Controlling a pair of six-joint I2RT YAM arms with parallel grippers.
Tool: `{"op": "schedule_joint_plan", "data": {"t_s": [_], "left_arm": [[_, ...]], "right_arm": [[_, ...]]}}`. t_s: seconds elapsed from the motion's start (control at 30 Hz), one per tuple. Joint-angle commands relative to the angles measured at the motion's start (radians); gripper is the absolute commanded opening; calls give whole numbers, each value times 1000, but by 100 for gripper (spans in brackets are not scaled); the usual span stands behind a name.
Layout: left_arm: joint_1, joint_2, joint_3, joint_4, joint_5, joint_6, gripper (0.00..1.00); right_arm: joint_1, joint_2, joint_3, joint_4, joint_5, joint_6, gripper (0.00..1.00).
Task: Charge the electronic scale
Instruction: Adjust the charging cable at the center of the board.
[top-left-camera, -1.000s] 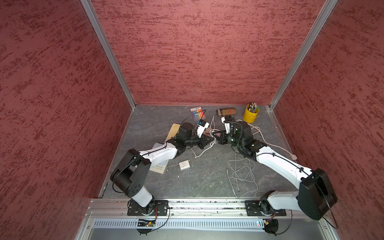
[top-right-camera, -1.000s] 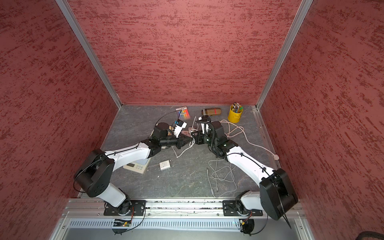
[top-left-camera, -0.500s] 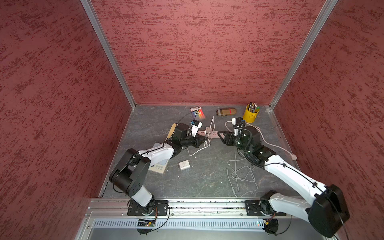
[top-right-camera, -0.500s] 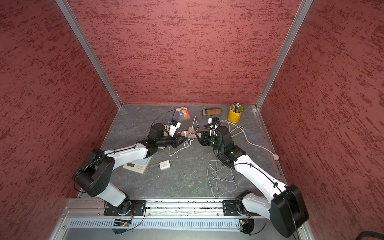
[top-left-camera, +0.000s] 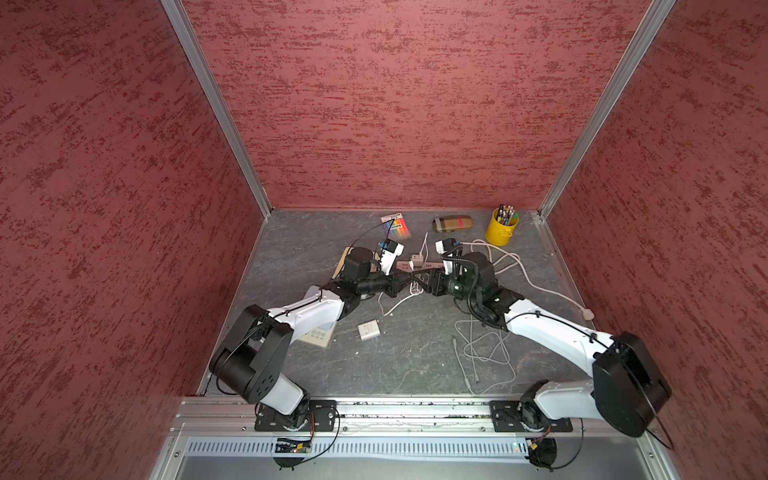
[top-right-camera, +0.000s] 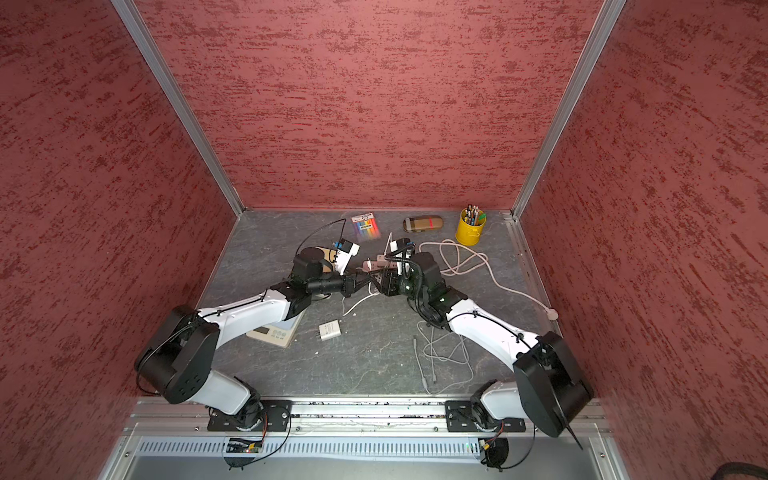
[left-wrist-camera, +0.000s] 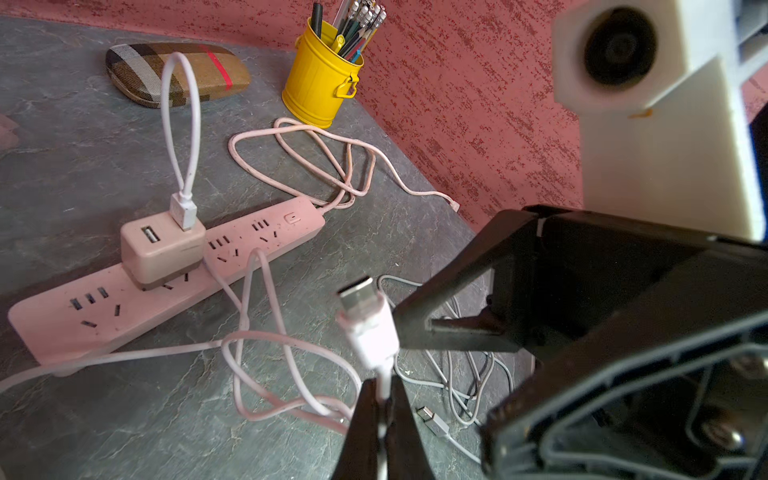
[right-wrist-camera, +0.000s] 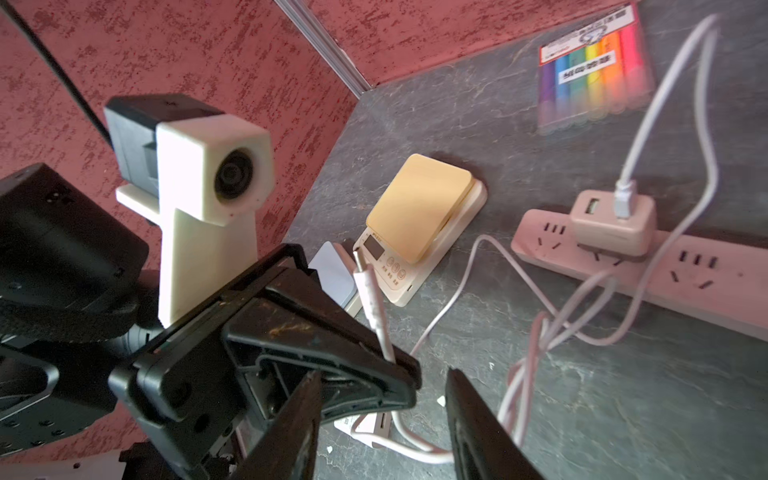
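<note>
The electronic scale (right-wrist-camera: 419, 212), cream with a tan plate, lies flat beside the pink power strip (right-wrist-camera: 685, 266); in the top views my left wrist mostly covers it. A pink charger (left-wrist-camera: 162, 249) sits plugged into the strip with a white cable in its port. My left gripper (left-wrist-camera: 384, 384) is shut on that cable just below its free plug (left-wrist-camera: 365, 316), which points up, off the table. My right gripper (right-wrist-camera: 382, 374) is open, its fingers on either side of the left gripper's tip, touching nothing. The two grippers meet at mid-table (top-left-camera: 413, 284).
A second flat device with buttons (top-left-camera: 318, 334) lies under the left arm, and a loose white adapter (top-left-camera: 368, 330) sits next to it. Grey cable loops (top-left-camera: 482, 349) lie by the right arm. At the back stand a yellow pencil cup (top-left-camera: 502, 227), a plaid case (top-left-camera: 452, 223) and a marker pack (top-left-camera: 397, 224).
My right gripper went from shut to open, drew back from the left gripper, then came back up to its tip. The left gripper kept hold of the cable.
</note>
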Motion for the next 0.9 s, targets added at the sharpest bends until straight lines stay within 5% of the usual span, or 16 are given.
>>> {"op": "schedule_joint_plan", "data": {"t_s": [0.0,0.53,0.63,0.73,0.77,0.8,0.87], "left_arm": [[3,-26,-5,24,28,0,0],[-20,-48,-11,4,64,59,0],[-19,-51,-17,7,72,66,0],[-8,-70,-31,6,71,68,1],[2,-82,-40,8,73,71,18],[15,-99,-50,7,81,75,46],[53,-138,-74,-1,117,79,60]], "right_arm": [[6,1,33,64,-38,-11,49],[6,91,70,107,-31,-8,23],[6,123,68,122,-63,-15,0],[6,120,68,95,-84,-58,0],[7,115,70,78,-87,-82,0],[4,109,77,49,-92,-117,0],[-2,102,92,-13,-118,-196,0]]}}
